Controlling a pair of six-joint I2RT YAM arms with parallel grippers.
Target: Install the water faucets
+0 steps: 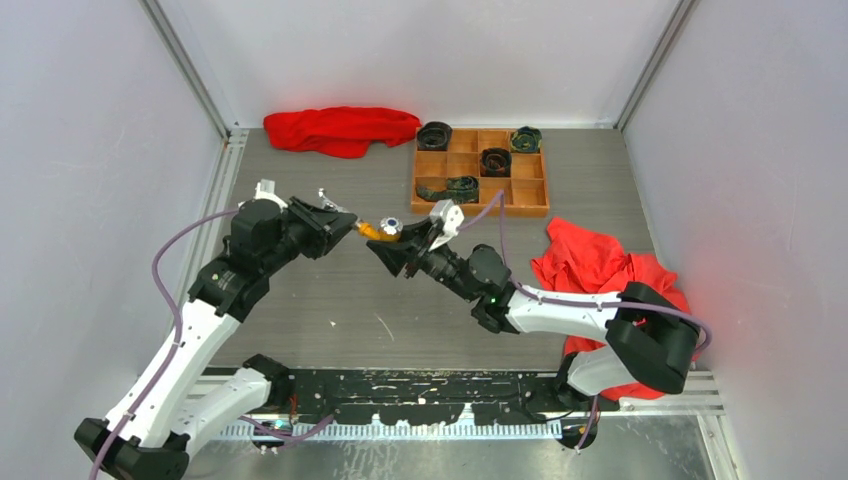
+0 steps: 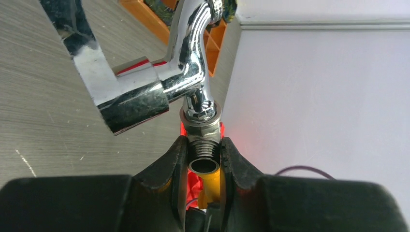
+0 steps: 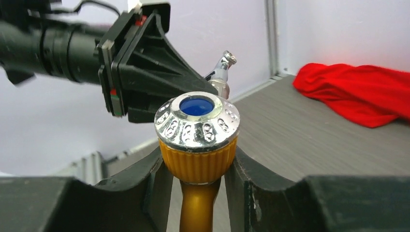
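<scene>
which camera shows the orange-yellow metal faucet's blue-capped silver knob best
Right wrist: the orange-yellow metal faucet fills the centre, knob sharp, held by the right gripper. Top external shows it tiny and distant; left wrist shows only a yellow tube end, no knob.

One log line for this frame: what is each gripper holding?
left gripper: shut on silver faucet thread | right gripper: shut on orange faucet knob | both: close together, mid-air

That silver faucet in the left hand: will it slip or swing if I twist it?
Probably stiff and heavy for its size: the silver faucet looks like polished metal. The left hand pinches only its threaded end, so the long body could lever it loose. Threads likely give bite.
</scene>
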